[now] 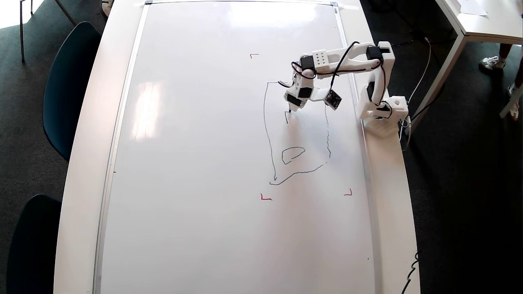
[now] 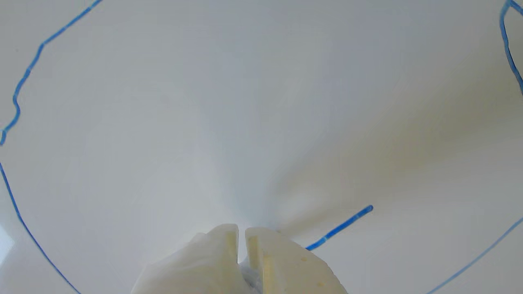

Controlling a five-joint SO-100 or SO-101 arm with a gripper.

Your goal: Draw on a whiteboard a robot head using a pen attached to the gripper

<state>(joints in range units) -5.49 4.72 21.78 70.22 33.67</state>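
White 3D-printed plastic gripper (image 1: 291, 107) over glossy white whiteboard (image 1: 196, 163), fingers (image 2: 222, 249) nearly closed.

Dark-tipped pen (image 1: 289, 109) clamped, touching a short stroke (inside unfinished blue robot head (image 1: 296, 134)).

In the overhead view the gripper (image 1: 291, 107) hung over the whiteboard (image 1: 196, 163), inside the robot head (image 1: 267, 134) outline near its upper edge. A short stroke (image 1: 287, 117) lay just below it, a small closed shape (image 1: 292, 154) farther below.
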